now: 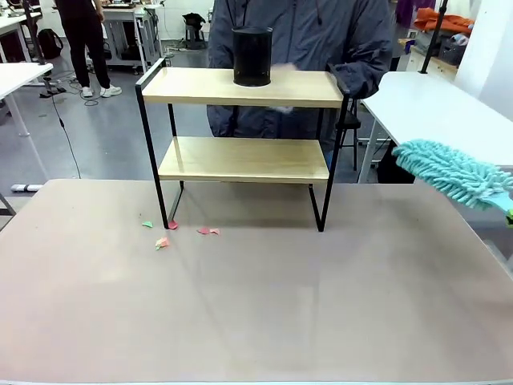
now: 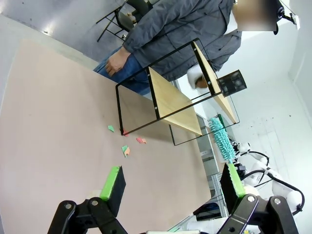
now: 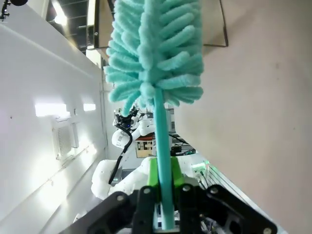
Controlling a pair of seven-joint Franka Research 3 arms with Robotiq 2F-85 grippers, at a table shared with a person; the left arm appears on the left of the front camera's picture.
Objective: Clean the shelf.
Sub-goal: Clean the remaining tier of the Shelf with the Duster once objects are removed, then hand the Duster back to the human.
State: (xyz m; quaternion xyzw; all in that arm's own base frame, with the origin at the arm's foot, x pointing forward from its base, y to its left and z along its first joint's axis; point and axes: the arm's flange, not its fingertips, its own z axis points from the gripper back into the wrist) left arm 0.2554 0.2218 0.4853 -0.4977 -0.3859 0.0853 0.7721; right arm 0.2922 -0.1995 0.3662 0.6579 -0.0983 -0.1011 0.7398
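Front view: the shelf stands toward the table's far edge, a person behind it, a black mesh cup on its top board, paper scraps by its left legs; a teal duster juts in from the right, seemingly poised to sweep. Left wrist view: the left gripper hangs over the table, jaws spread wide and empty, apparently standing clear. Right wrist view: the right gripper is clamped tight on the duster's handle, fluffy head pointing outward.

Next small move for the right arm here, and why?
Probably swing the duster leftward toward the shelf. The right gripper is shut on its handle, but the teal head hangs off to the shelf's right, touching neither board.
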